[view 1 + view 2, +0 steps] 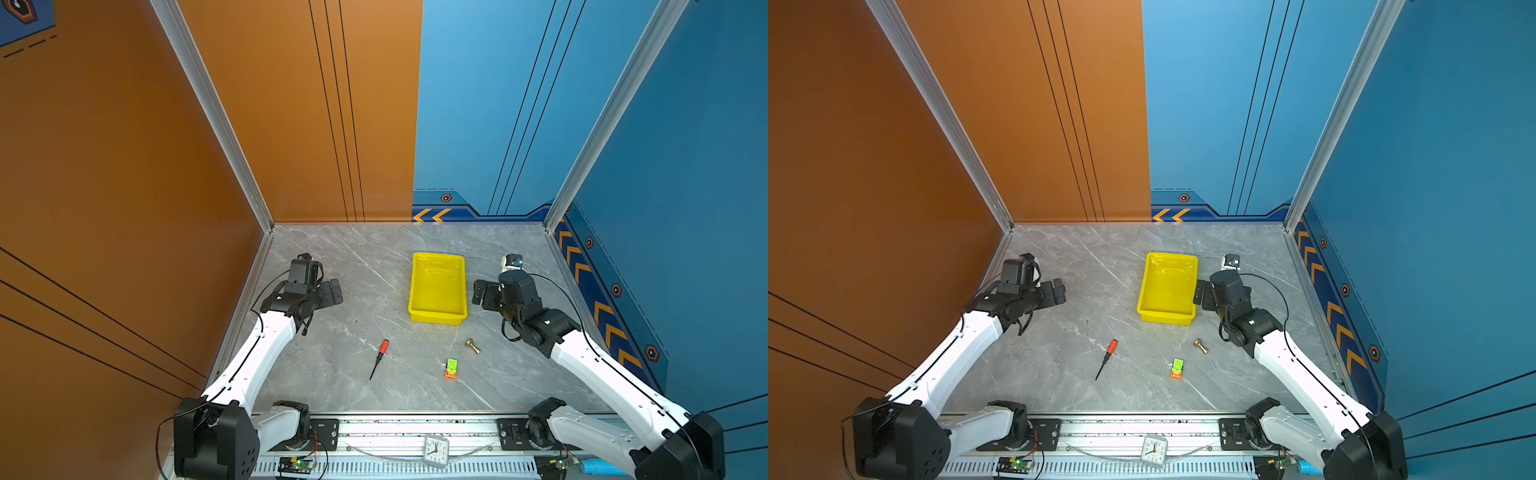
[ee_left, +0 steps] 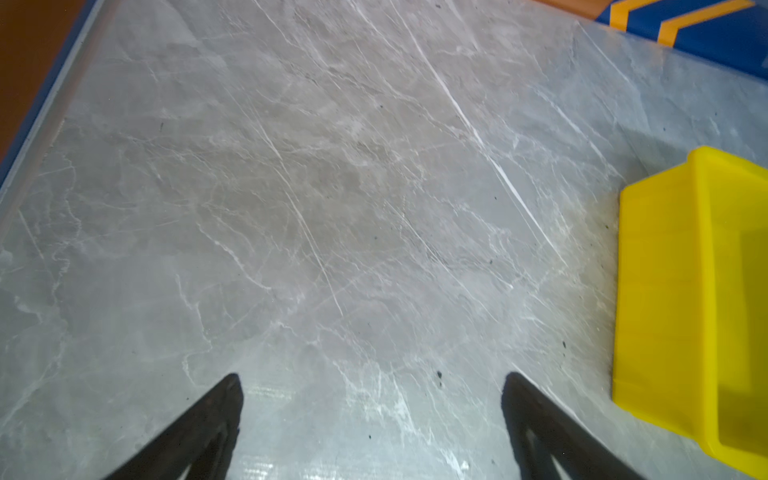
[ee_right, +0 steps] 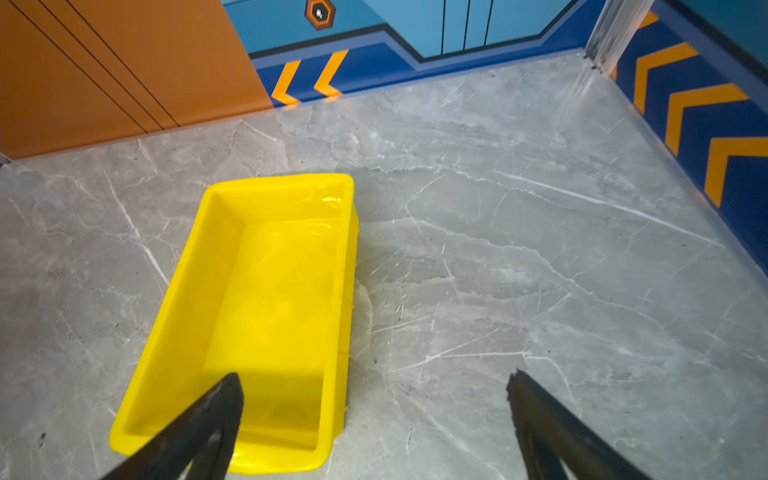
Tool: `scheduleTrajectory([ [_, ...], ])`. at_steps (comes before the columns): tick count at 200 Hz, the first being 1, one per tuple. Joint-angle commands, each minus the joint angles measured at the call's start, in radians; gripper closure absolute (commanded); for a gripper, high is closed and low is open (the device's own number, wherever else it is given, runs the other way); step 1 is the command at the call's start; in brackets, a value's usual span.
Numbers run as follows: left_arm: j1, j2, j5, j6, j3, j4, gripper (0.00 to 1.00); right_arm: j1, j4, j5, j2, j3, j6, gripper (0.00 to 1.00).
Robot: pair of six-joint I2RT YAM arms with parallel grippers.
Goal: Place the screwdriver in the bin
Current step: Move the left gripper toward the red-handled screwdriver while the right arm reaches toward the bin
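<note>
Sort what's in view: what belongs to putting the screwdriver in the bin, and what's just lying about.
Job in hand: screwdriver; bin.
Lying about: brass fitting; green-orange block; small clock on the front rail.

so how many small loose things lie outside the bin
3: orange-handled slim screwdriver left of centre; small brass fitting and green-orange block to its right. More may be hidden.

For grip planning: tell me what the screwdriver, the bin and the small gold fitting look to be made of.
Screwdriver: orange-red handle looks like matte plastic; thin black shaft probably metal, too small to confirm.
Bin: glossy moulded plastic, uniform yellow with bright reflections inside.
Fitting: likely brass, golden with a metallic glint.
</note>
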Motion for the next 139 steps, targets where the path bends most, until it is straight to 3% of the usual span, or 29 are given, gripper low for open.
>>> scheduleTrajectory([
  [1, -0.078, -0.027, 0.003, -0.001, 0.042, -0.160, 0.02, 0.048, -0.088, -0.040, 0.005, 0.045, 0.036, 0.00],
  [50, -0.243, -0.021, -0.030, -0.056, 0.038, -0.243, 0.02, 0.163, -0.126, -0.078, 0.017, 0.092, -0.039, 0.00],
  [80, -0.260, -0.010, 0.016, -0.075, 0.024, -0.250, 0.02, 0.266, -0.064, -0.190, -0.022, 0.053, -0.184, 0.00],
  [139, -0.263, 0.069, 0.112, -0.022, 0.013, -0.250, 0.01, 0.384, -0.038, -0.279, -0.159, -0.063, -0.413, 0.00],
])
